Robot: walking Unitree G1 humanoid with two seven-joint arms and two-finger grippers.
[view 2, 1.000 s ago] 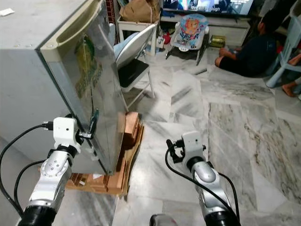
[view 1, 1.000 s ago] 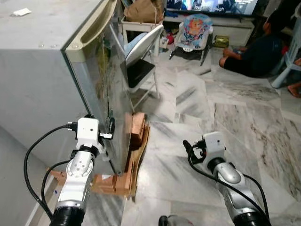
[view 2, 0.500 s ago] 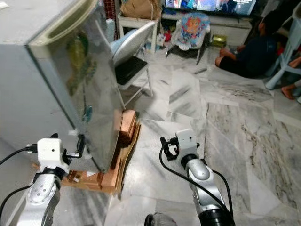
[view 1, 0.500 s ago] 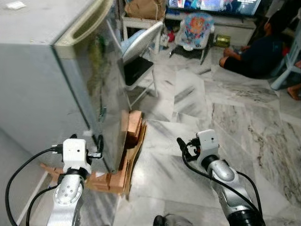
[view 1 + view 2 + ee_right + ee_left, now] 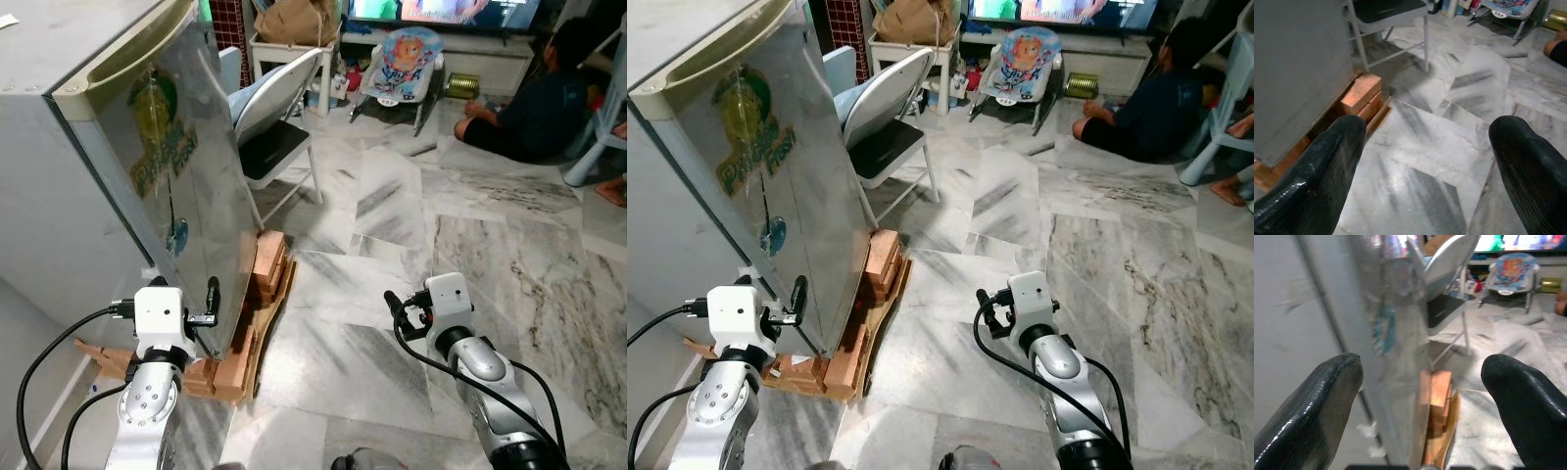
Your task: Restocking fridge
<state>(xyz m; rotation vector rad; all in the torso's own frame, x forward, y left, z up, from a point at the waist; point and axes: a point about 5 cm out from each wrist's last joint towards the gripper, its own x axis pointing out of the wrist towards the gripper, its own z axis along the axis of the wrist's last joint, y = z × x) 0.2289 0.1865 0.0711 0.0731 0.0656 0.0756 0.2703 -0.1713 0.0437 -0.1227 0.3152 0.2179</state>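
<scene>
The fridge (image 5: 118, 166) stood on the left on wooden blocks (image 5: 257, 284), its door (image 5: 774, 196) shut, so restocking looked barely begun; no food was in either gripper. The left gripper (image 5: 208, 305) was at the door's lower near edge, fingers (image 5: 1308, 406) spread wide and empty. The right gripper (image 5: 397, 311) hung over the marble floor (image 5: 392, 225), also wide open. Compared with a second earlier, my view of the fridge had shifted and the left gripper sat lower.

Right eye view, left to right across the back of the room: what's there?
White folding chair with black seat → colourful baby bouncer seat → person in dark clothes sitting on the marble floor.
</scene>
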